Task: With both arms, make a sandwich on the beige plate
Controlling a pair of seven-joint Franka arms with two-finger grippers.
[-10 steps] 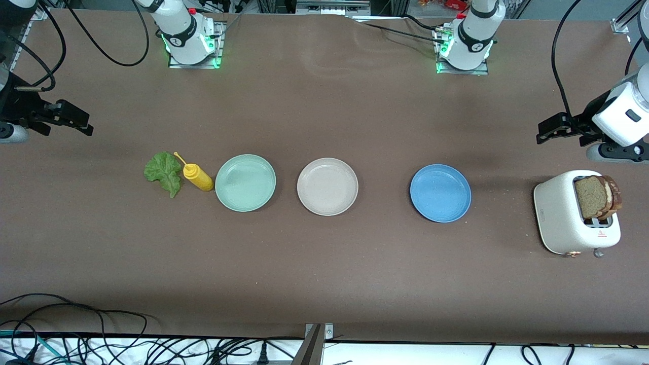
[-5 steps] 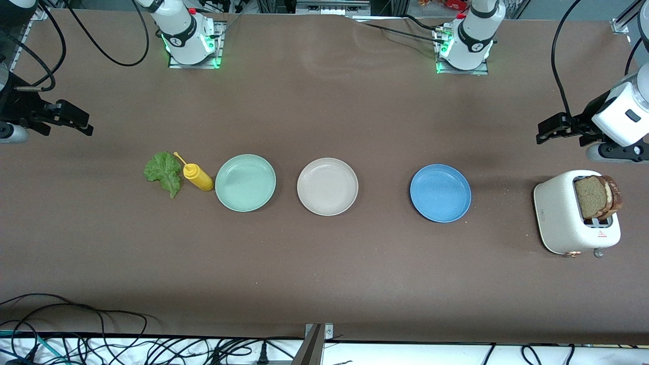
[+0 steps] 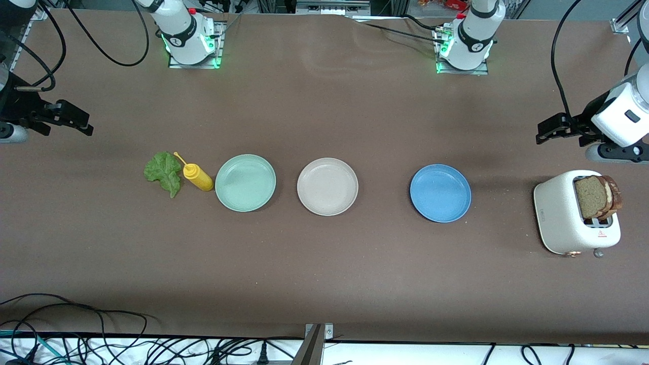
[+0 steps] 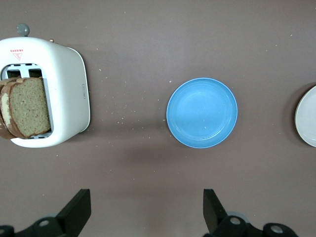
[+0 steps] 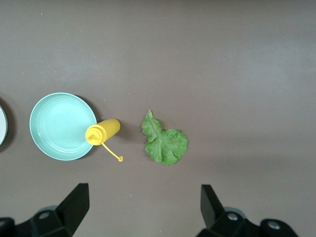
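Presently both my grippers hang with fingers spread, holding nothing: left gripper [image 3: 547, 131] over bare table near the toaster [image 3: 560, 213], right gripper [image 3: 76, 119] over the other end. Bread [image 3: 593, 196] stands in the toaster. Lettuce [image 3: 163, 172] lies near the bottle [image 3: 199, 177]. Beige plate [image 3: 327, 186] bare, between green plate [image 3: 245, 182] and blue plate [image 3: 440, 192].

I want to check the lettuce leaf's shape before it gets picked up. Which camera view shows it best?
The right wrist view: it looks straight down on the lettuce leaf, showing its ruffled outline and veins, apart from the yellow bottle. The front view shows the leaf smaller, right beside the bottle. The left wrist view does not show it.
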